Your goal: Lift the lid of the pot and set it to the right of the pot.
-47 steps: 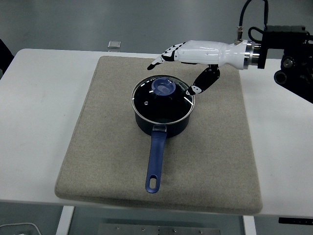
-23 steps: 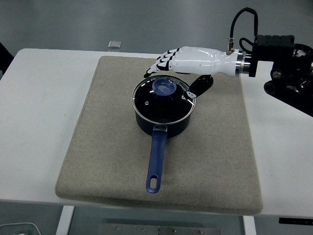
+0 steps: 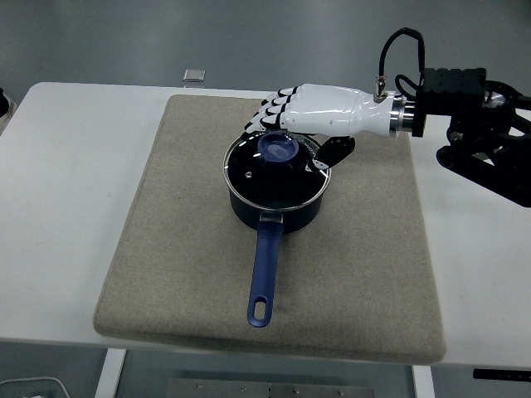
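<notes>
A dark blue pot with a long blue handle sits on the grey mat. Its glass lid rests on it, with a round blue knob in the middle. My right hand, white with black finger joints, reaches in from the right and hovers over the lid. Its four fingers stretch just behind the knob, and the thumb hangs at the lid's right rim. The fingers are spread around the knob without closing on it. The left arm is out of view.
The grey mat covers most of the white table. A small grey square object lies at the table's far edge. Bare mat lies to the right of the pot. The right arm's black wrist and cable sit at the right.
My right hand has moved left and down, from behind the pot's right side to just behind the lid knob. Pot and lid have not moved.
</notes>
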`<state>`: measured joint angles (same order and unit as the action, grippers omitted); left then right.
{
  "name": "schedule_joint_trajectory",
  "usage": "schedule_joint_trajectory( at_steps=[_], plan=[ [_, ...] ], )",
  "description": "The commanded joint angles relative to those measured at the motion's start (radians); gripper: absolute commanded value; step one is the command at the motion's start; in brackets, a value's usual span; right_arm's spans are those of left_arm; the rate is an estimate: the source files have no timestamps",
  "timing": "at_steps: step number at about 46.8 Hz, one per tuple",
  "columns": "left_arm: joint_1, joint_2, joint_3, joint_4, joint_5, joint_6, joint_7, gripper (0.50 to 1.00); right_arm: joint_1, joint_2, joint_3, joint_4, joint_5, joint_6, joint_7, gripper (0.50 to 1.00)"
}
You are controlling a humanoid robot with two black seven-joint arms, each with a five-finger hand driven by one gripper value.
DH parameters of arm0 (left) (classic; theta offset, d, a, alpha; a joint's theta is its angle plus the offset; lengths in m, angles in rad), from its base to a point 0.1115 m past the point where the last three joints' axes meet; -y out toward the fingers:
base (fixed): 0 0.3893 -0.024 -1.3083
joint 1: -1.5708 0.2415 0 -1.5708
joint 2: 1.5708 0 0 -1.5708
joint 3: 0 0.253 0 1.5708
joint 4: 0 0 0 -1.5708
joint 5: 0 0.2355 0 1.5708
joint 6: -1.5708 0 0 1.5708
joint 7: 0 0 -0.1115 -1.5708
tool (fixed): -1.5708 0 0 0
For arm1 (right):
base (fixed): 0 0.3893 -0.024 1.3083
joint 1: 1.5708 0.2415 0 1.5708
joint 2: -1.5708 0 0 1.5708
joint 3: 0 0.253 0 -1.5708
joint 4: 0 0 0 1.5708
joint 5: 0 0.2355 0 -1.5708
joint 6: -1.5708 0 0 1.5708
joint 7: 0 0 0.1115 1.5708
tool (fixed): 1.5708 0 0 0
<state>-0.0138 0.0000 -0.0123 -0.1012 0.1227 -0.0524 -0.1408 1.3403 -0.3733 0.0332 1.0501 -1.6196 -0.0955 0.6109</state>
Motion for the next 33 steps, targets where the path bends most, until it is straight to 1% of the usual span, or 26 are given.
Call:
schedule_joint_trajectory(
  at_steps=[1, 5, 16, 25, 33],
  plan=[
    [0.000, 0.000, 0.000, 0.000, 0.000, 0.000, 0.000, 1.000, -0.001, 0.004, -0.001, -0.002, 0.000, -0.004, 0.000, 0.909],
    [0.000, 0.000, 0.000, 0.000, 0.000, 0.000, 0.000, 1.000, -0.003, 0.014, -0.003, -0.009, -0.002, -0.010, 0.000, 0.909],
    [0.000, 0.000, 0.000, 0.000, 0.000, 0.000, 0.000, 1.000, -0.001, 0.016, -0.006, -0.024, -0.016, -0.030, 0.000, 0.909],
    [0.000, 0.000, 0.000, 0.000, 0.000, 0.000, 0.000, 1.000, -0.001, 0.022, -0.012, -0.051, -0.031, -0.061, 0.000, 0.909],
    [0.000, 0.000, 0.000, 0.000, 0.000, 0.000, 0.000, 1.000, -0.001, 0.033, -0.012, -0.068, -0.034, -0.070, 0.000, 0.909]
  ],
)
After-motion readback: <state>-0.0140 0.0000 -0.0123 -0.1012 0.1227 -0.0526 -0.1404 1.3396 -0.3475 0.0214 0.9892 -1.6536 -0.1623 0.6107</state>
